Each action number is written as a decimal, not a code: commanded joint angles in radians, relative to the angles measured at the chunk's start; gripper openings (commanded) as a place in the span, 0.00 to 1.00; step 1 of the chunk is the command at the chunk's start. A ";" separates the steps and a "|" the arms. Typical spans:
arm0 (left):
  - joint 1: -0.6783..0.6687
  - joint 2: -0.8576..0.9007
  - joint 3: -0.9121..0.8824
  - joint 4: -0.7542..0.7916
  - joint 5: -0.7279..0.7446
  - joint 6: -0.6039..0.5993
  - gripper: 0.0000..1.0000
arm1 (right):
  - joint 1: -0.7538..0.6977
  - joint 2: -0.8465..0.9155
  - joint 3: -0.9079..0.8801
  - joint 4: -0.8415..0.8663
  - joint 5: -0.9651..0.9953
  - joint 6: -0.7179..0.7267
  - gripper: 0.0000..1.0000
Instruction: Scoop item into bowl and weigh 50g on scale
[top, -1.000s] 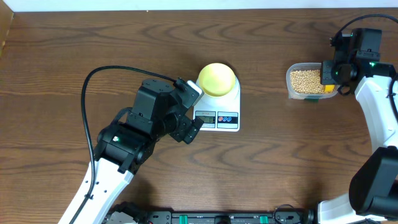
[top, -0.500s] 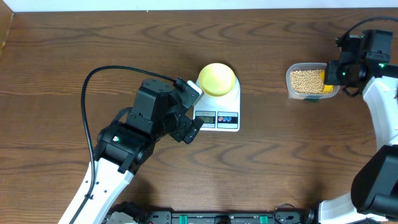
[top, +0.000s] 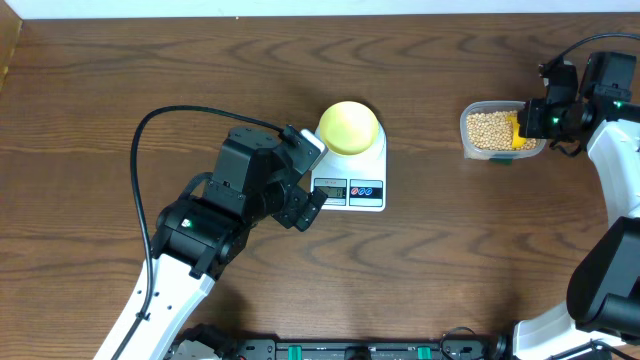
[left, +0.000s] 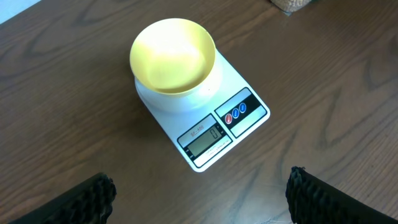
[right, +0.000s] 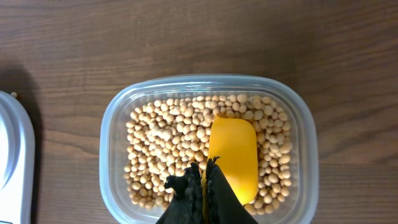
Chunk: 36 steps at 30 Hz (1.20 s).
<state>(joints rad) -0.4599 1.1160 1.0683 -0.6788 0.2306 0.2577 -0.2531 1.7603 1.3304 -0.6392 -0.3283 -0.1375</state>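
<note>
The step in hand is the scooping itself, the first load by the look of it. The small round pale-yellow bowl (left: 173, 56) sits empty on the back of the white rounded-rectangular digital kitchen scale (left: 205, 121), whose grey display appears to read zero. None of the small round tan-beige beans (right: 165, 149) has reached it. They all lie in the clear rounded-rectangular plastic tub (right: 112, 124), which stands on the brown wood-grain worktop (top: 150, 60) well apart from the scale, on the robot's right.

The right pincer (right: 203, 186) hangs directly over the tub, shut tight. The yellow plastic scoop (right: 233, 155) lies face-down among the beans, with its near end running out from under the closed fingers, so I judge the pincer to be gripping its handle. The scoop's blade looks bare, with beans around it rather than on it.

The left pincer (left: 214, 202) hovers just beside the scale's front left, its two dark fingertips spread wide with nothing between them.

The next move probably calls for driving the blade under the beans and tilting it level to keep a load. The right arm then has to lift clear of the tub wall and carry the load across the open worktop to the bowl. Pouring should go gently, because small round beans roll and bounce easily.
</note>
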 joint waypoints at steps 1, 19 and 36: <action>0.005 -0.011 0.004 0.003 -0.003 -0.016 0.90 | -0.002 0.019 0.008 -0.007 -0.045 -0.010 0.01; 0.005 -0.011 0.004 0.003 -0.003 -0.016 0.90 | -0.054 0.036 -0.006 -0.006 -0.155 -0.021 0.01; 0.005 -0.011 0.004 0.003 -0.003 -0.016 0.90 | -0.101 0.119 -0.006 0.008 -0.242 -0.021 0.01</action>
<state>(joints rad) -0.4599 1.1160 1.0683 -0.6788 0.2306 0.2577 -0.3393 1.8496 1.3304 -0.6239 -0.5510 -0.1440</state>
